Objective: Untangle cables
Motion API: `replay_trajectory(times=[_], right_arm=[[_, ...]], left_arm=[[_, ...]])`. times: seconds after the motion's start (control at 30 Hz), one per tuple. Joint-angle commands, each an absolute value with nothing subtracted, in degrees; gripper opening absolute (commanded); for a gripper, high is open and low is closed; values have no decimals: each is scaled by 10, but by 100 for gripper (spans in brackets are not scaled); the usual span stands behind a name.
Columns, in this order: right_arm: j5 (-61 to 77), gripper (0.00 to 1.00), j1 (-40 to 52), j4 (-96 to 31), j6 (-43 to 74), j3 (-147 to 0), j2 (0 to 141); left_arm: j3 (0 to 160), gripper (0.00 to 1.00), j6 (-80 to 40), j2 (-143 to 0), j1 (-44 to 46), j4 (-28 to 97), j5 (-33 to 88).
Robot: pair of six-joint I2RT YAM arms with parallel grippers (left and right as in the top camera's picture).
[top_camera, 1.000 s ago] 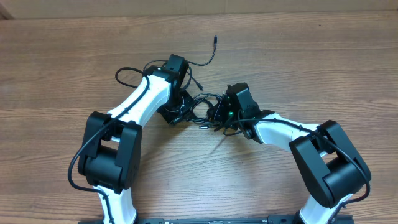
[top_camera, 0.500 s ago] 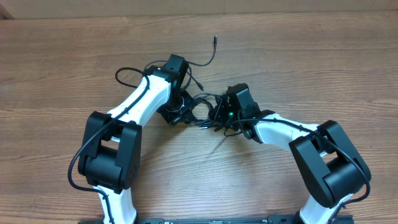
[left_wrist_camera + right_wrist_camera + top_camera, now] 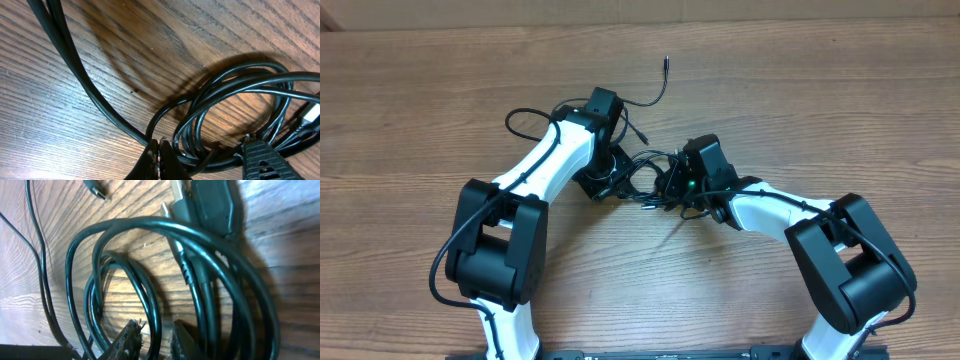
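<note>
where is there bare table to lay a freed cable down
Bare table lies along the far edge right of the stray plug end, on the left side beyond the left arm, and near, between the two arm bases. The middle is crowded: the cables bunch between both wrists.

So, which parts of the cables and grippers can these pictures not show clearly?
- Overhead: the arms cover the middle of the cables.
- Left wrist: left gripper cut by the bottom edge; whether it pinches anything is unclear.
- Right wrist: plug cut by the top edge.
</note>
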State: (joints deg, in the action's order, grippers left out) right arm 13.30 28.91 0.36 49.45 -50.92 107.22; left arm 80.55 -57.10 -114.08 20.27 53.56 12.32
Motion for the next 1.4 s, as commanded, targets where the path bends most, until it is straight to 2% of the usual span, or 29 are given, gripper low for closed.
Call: replay_trajectory(times=[0.0,0.13,0.57,0.7,0.77,0.87,1.13,1.37], right_arm=[[109,15,290,-1,495,-517,1075],[109,4,290,-1,495,-517,1075],[112,4,290,-1,494,-517,1075],[112,11,290,-1,494,-517,1075],[112,17,290,-1,494,-517,1075],[112,28,290,-1,494,-517,1075],[112,31,290,-1,494,-517,1075],[112,31,290,-1,494,-517,1075]], left_arm=[[815,4,-579,-1131,208,535,114],[815,4,-579,-1131,208,535,114],[815,5,-578,-1131,208,535,114],[815,13,-578,-1131,208,535,114],[815,20,-578,-1131,208,535,112],[815,22,-578,-1131,208,535,98],[815,39,-578,-1131,208,535,96],[815,41,-578,-1131,211,536,97]])
